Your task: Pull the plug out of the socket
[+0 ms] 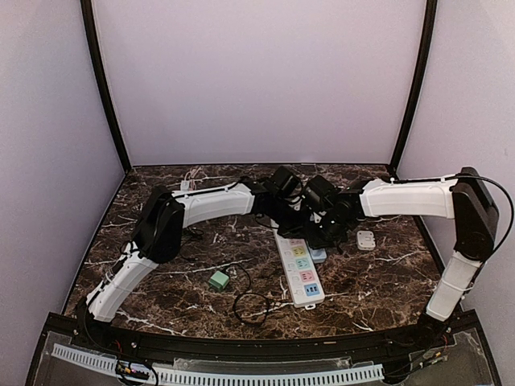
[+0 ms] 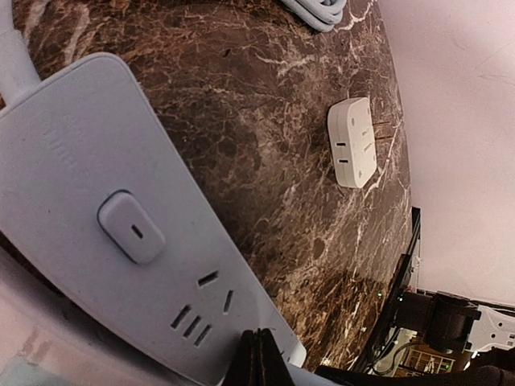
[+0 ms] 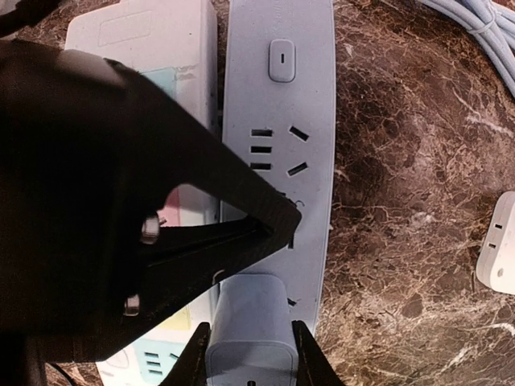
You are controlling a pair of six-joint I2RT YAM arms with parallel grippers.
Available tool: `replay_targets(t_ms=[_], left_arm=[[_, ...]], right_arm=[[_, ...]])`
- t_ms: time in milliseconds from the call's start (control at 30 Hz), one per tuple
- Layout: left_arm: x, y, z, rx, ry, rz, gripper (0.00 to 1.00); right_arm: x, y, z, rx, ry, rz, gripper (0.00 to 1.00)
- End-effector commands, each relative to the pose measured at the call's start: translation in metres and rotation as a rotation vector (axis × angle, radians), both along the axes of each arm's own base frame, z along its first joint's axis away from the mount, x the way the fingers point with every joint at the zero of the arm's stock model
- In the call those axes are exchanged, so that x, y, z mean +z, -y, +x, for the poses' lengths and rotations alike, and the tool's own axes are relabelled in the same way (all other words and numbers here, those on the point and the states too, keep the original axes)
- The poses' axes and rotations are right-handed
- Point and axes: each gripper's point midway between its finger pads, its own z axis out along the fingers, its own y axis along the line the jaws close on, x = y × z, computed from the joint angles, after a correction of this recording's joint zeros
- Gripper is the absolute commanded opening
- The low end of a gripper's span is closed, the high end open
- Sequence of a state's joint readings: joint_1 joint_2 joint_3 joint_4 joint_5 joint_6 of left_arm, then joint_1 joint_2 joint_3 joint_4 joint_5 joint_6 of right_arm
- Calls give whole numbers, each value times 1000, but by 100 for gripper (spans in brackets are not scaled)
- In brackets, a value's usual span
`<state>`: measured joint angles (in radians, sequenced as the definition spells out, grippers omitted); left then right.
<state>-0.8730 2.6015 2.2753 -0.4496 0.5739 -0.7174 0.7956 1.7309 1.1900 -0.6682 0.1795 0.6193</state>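
A pale blue-grey plug point(image 3: 249, 322) stands in the blue-grey power strip point(image 3: 278, 161), which lies on the marble table. My right gripper point(image 3: 251, 355) is shut on the plug, with one finger on each side of it. My left gripper point(image 2: 259, 360) is shut and empty, with its tips pressed down on the strip point(image 2: 105, 185) near a free socket. In the right wrist view its black fingers point(image 3: 201, 233) cross the strip just beyond the plug. In the top view both grippers meet at the table's middle, left point(image 1: 294, 215) and right point(image 1: 319, 232).
A white strip with coloured sockets point(image 1: 302, 272) lies beside the blue-grey one. A small white adapter point(image 1: 366, 240) lies to the right, also in the left wrist view point(image 2: 352, 142). A green block point(image 1: 218, 280) and a black cable loop point(image 1: 251, 306) lie nearer. A coiled cable point(image 3: 475, 32) lies far off.
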Motion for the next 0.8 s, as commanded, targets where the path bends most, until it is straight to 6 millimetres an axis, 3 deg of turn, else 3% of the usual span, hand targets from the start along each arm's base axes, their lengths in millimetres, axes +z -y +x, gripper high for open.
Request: replay_targets(t_ms=[0,267,767], left_arm=[[-10,-14,3,21,53,116,1],[-29,-18,6,30,56,177,1],[-73,-39,0,18,38,316,0]], right_arm=[[11,-18,15,19,66,67,2],[12,-20,11,39,52,70,2],[47,-21,25,41,126,76,3]])
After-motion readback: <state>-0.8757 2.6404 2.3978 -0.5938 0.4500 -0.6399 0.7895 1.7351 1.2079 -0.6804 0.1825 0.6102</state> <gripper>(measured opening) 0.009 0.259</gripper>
